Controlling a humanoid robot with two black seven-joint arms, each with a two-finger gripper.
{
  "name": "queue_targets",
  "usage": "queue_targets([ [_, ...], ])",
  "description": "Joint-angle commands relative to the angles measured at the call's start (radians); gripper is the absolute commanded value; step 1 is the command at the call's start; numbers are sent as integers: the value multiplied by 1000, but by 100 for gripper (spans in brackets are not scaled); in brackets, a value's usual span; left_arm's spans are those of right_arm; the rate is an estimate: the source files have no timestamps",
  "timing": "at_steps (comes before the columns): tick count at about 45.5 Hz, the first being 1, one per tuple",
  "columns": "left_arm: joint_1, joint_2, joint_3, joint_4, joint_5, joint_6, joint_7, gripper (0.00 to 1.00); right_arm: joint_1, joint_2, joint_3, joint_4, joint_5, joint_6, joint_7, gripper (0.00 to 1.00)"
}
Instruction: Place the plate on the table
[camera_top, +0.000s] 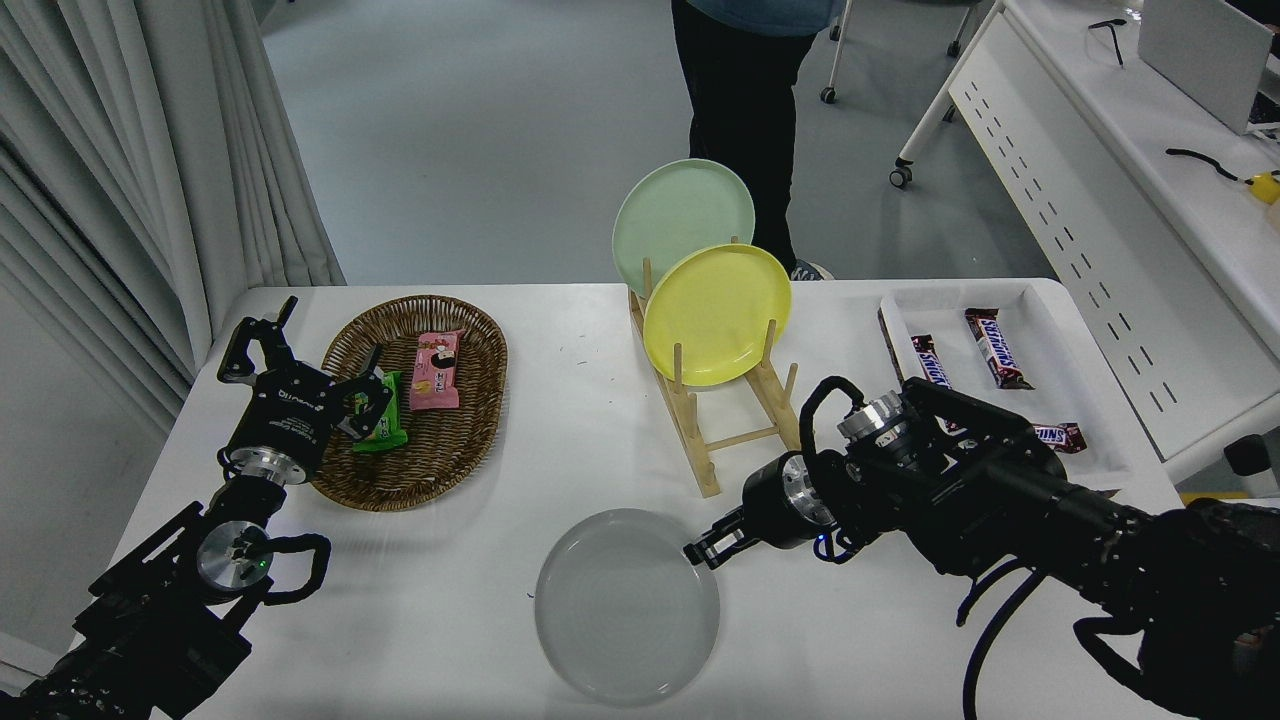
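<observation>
The light-grey plate (620, 610) lies low and flat over the white table (560, 400) near its front edge, about the middle. My right gripper (699, 552) comes in from the right and is closed on the plate's upper right rim. I cannot tell whether the plate's underside rests fully on the table. My left gripper (308, 372) is parked at the lower left beside the wicker basket, open and empty.
A wooden rack (735, 425) behind the plate holds a yellow plate (715, 315) and a pale green plate (670, 210). A wicker basket (480, 400) with snack packs stands left. A white tray (1060, 330) with chocolate bars stands right. A person (745, 110) stands at the far side.
</observation>
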Motion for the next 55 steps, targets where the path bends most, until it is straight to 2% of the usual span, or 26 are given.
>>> queue_targets([
  [1, 0, 0, 0, -1, 1, 0, 0, 100, -12, 3, 6, -17, -13, 0, -1, 0],
  [37, 0, 0, 0, -1, 1, 0, 0, 100, -6, 3, 17, -17, -17, 0, -1, 0],
  [39, 0, 0, 0, -1, 0, 0, 0, 100, -4, 3, 17, -17, -17, 0, -1, 20],
  [41, 0, 0, 0, -1, 1, 0, 0, 100, -4, 3, 17, -17, -17, 0, -1, 50],
  [42, 0, 0, 0, 1, 0, 0, 0, 100, -3, 3, 15, -19, -17, 0, -1, 62],
  [47, 0, 0, 0, -1, 1, 0, 0, 100, -3, 3, 14, -34, -45, 0, 1, 100],
  [55, 0, 0, -1, 1, 0, 0, 0, 100, 2, -6, 17, -24, -65, 0, -1, 100],
])
